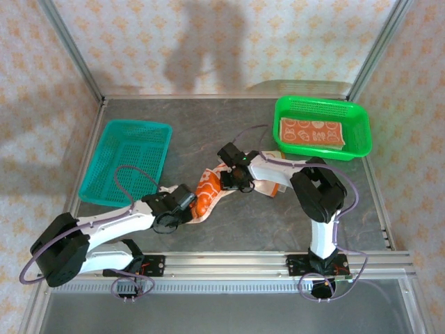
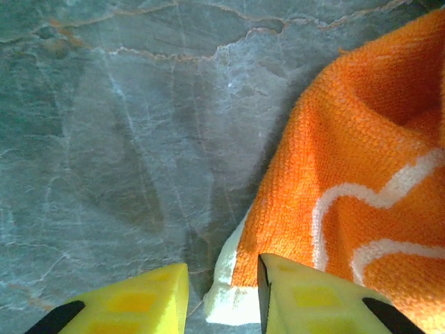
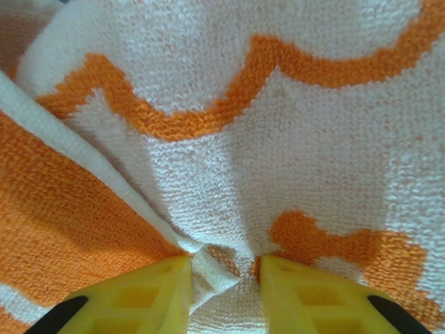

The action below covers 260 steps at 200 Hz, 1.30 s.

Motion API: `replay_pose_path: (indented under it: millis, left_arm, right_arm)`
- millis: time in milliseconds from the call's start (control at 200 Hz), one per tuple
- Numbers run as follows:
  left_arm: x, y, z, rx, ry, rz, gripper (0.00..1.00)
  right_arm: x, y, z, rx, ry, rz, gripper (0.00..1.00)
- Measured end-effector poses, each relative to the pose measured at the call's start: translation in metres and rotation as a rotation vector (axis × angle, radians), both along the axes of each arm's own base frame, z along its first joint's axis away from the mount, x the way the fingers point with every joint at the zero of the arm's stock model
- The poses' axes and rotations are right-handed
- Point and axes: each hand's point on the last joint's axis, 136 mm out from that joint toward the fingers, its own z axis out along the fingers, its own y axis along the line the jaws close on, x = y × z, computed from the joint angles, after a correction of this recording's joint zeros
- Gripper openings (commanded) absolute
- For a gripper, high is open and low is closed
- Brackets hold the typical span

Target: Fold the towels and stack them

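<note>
surface centre: towel slung between both arms | soft, light, floppy, so take it by the hem at the corners, never mid-cloth | right claw part open around bunched cloth | left claw straddles towel's white edge, gap showing; grip can't tell

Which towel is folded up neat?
The orange towel lying flat in the green basket, back right. The other towel is crumpled on the table.
</note>
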Motion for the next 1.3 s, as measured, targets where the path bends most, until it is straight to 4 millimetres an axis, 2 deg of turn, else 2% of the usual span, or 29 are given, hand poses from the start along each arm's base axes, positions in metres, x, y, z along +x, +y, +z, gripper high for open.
replay_pose_path:
  millis: [185, 300, 360, 455, 520, 621, 1076, 1301]
  left_arm:
    - [-0.0008, -0.0005, -0.0085, 0.017, 0.024, -0.005, 0.28]
    - [-0.0005, 0.0012, -0.0099, 0.035, 0.029, -0.009, 0.23]
    - [-0.0002, 0.0015, -0.0098, 0.044, 0.033, -0.012, 0.17]
    - [-0.0007, 0.0034, -0.0100, 0.064, 0.040, -0.022, 0.13]
    - [-0.0011, 0.0040, -0.0099, 0.072, 0.045, -0.028, 0.05]
    - [-0.0016, 0.0046, -0.0094, 0.075, 0.047, -0.030, 0.01]
    - [-0.0014, 0.0044, -0.0082, 0.072, 0.044, -0.028, 0.00]
    - [-0.0013, 0.0043, -0.0079, 0.071, 0.043, -0.028, 0.00]
  right_arm:
    - [0.0013, 0.0018, 0.0009, 0.004, -0.001, 0.000, 0.31]
    - [0.0014, 0.0018, 0.0009, 0.004, -0.002, 0.001, 0.30]
    - [0.0017, 0.0020, 0.0013, 0.005, -0.002, 0.001, 0.30]
    - [0.0017, 0.0021, 0.0015, 0.005, -0.003, 0.000, 0.30]
    - [0.0018, 0.0021, 0.0017, 0.005, -0.003, 0.000, 0.29]
    - [0.0026, 0.0020, 0.0027, 0.003, -0.006, -0.001, 0.29]
    - [0.0081, 0.0046, 0.0081, 0.004, -0.026, 0.003, 0.28]
    - [0.0074, 0.0062, 0.0070, 0.011, -0.019, 0.005, 0.23]
